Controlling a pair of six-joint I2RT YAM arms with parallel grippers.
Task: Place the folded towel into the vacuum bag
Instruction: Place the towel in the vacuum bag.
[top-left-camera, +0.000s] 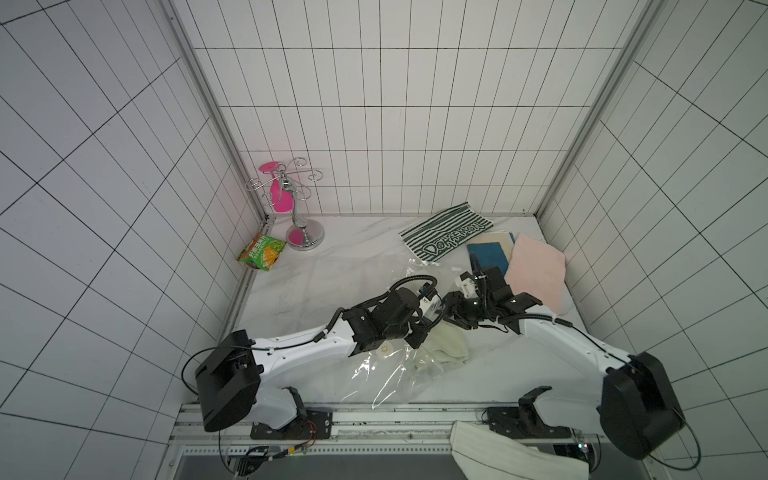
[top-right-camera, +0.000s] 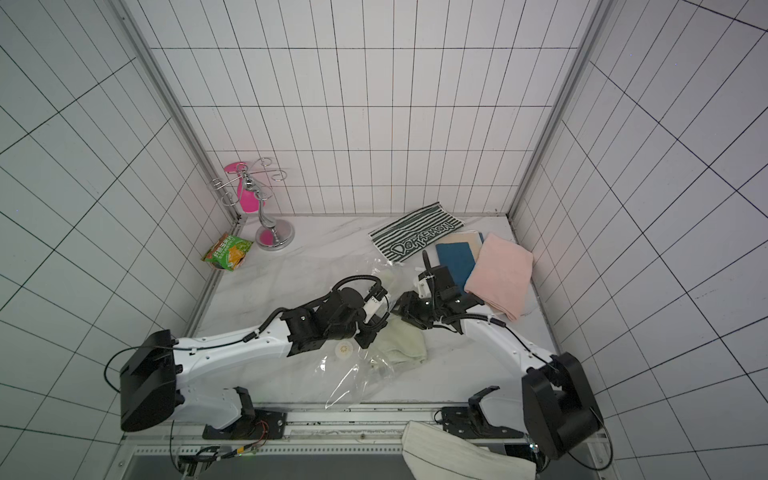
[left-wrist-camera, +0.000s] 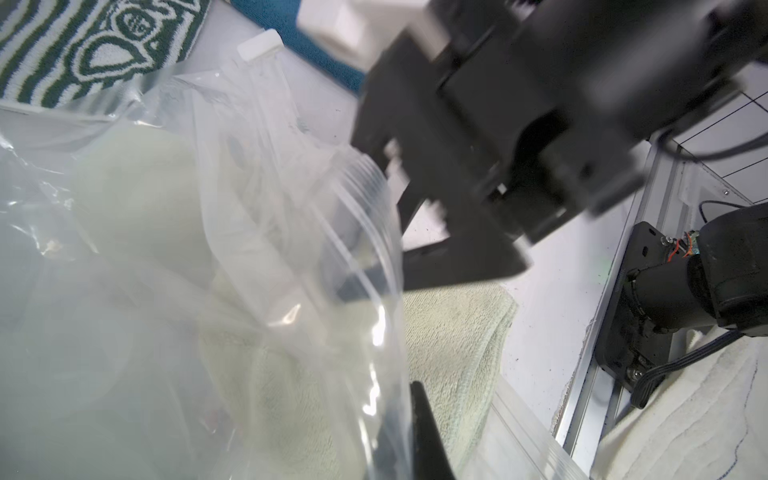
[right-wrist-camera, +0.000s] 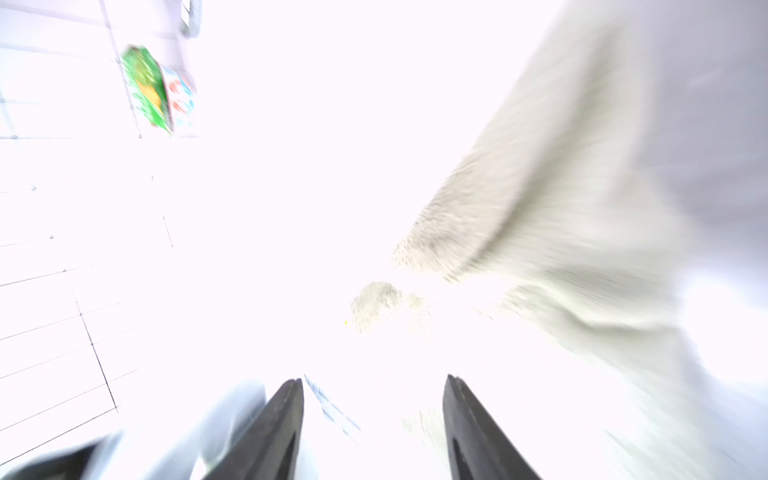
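Pale green terry is what we are handling: the folded towel (top-left-camera: 446, 347) lies on the marble tabletop (top-left-camera: 316, 291) between the two arms. One end sits under the film of the vacuum bag (top-left-camera: 388, 376), and the other end is bare, outside the zip-seal strip (left-wrist-camera: 368, 172), as the left wrist view shows. The left gripper (left-wrist-camera: 417, 401) is clenched, and we judge that it pinches the bag's mouth edge, since the film rises toward it. The right gripper (right-wrist-camera: 374, 382) has its jaws spread with nothing clamped between them. The towel sits just ahead of its tips, though that view is blurred and washed out. We expect the towel to be light, soft and floppy, and a pinch on one layer would unfold it. We would therefore grip across the full thickness of the bare end, or push flat against that end. The bag looks thin, slick and crinkly, so it will likely collapse unless its mouth is held up, and it could slide out of a narrow pinch. The strip looks the firmest place to grip it.
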